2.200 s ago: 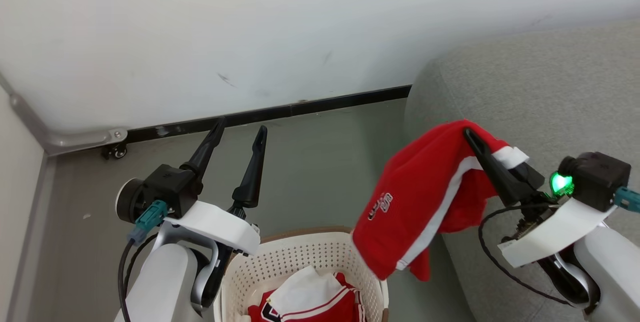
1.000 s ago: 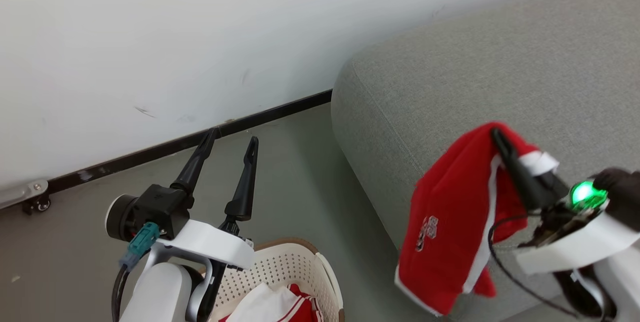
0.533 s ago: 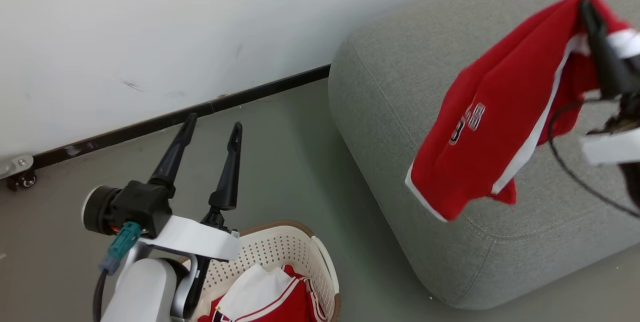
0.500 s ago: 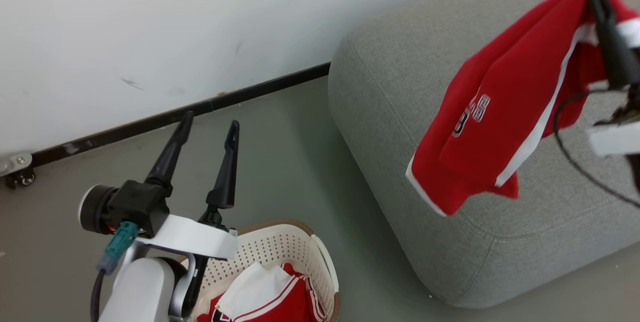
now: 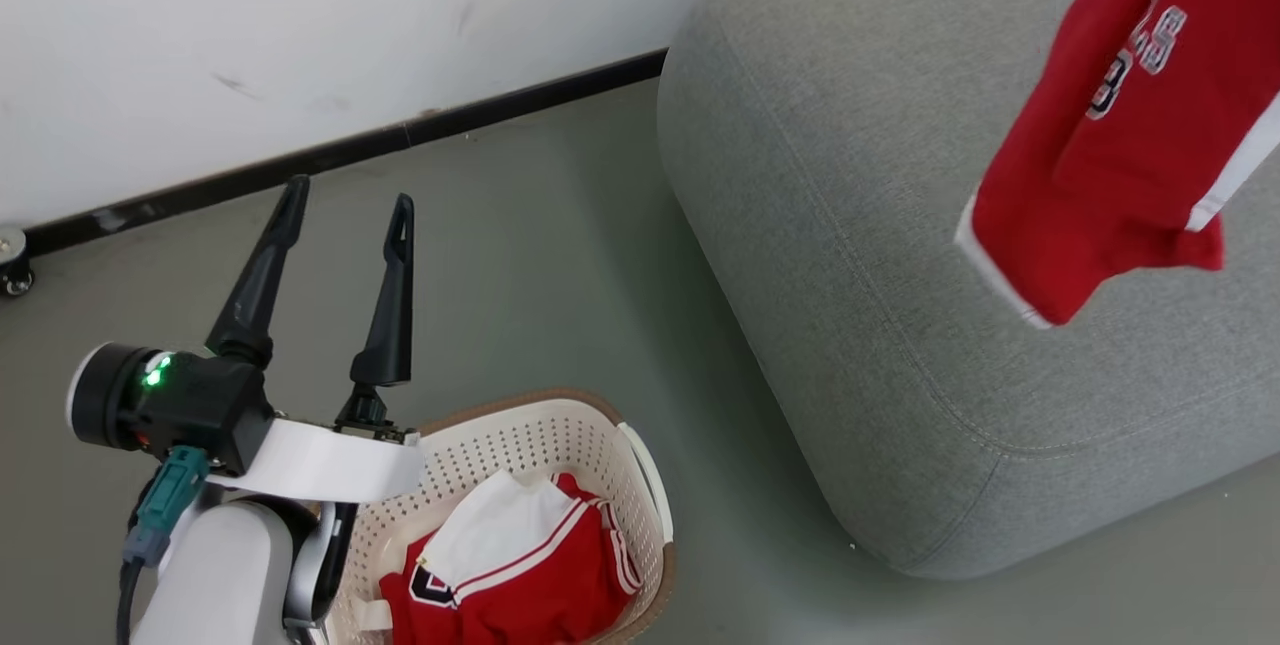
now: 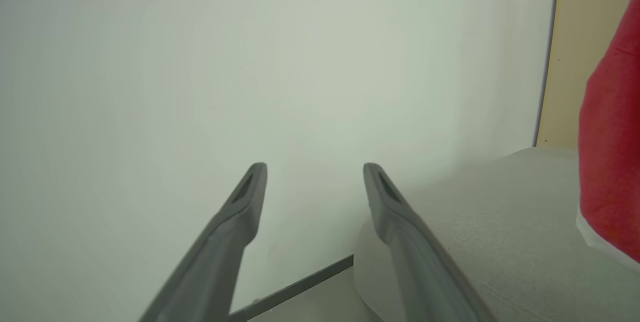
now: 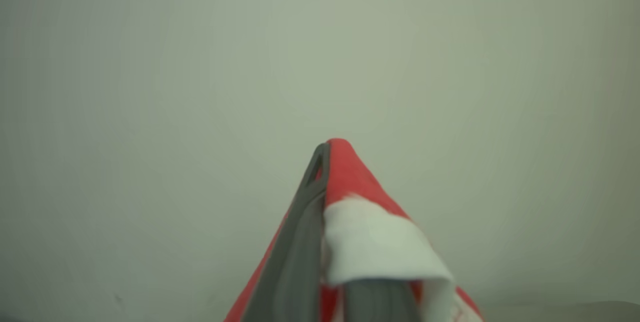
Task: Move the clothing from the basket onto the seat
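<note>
Pinching the red shorts (image 5: 1100, 155) in our right jaws over the sofa (image 5: 830, 225); we cannot read their tilted lettering. Left jaws spread, empty, by the basket (image 5: 500, 445) rim.

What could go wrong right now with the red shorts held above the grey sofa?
The red shorts with white trim hang from the right gripper by a fold pinched near its tip, so they might slip out early. Their white band drapes over one finger, so the cloth may snag when the jaws open. The hem seems near the large grey fabric sofa's rounded edge; released here, they might slide to the floor.
</note>
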Motion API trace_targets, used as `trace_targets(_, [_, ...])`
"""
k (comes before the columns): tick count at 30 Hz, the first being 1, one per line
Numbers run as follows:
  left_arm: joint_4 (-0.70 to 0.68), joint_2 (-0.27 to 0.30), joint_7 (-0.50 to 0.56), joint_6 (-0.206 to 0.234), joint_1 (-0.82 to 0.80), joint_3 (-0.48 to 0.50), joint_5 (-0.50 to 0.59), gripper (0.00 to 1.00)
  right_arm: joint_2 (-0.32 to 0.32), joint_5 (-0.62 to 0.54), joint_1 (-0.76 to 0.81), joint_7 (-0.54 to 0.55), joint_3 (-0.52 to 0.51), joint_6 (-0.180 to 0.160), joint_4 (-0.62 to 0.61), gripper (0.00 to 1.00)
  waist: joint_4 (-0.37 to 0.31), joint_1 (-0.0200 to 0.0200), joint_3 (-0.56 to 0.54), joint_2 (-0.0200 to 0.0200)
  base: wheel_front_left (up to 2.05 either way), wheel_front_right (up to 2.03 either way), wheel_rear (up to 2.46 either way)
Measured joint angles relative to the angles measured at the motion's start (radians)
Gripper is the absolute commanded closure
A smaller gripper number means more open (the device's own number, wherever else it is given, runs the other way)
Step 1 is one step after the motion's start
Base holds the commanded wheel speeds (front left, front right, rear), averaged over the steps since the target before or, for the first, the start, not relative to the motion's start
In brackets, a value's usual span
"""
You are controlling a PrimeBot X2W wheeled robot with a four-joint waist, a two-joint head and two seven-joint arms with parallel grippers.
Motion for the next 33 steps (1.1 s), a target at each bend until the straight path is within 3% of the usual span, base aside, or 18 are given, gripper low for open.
trace_targets(21, [-0.133,0.065,0.046,0.016,0.000,0.014,0.034,0.00,-0.112,-0.022,-0.260,0.032,-0.122,0.000,0.270,1.00,0.076,0.0000,0.156,0.0000,0.00,0.00,0.00])
trace_targets(33, [-0.167,0.088,0.089,0.005,-0.026,0.001,0.052,0.00,-0.101,-0.057,-0.299,0.007,-0.120,0.000,0.362,1.00,0.112,0.0000,0.220,0.0000,0.00,0.00,0.00])
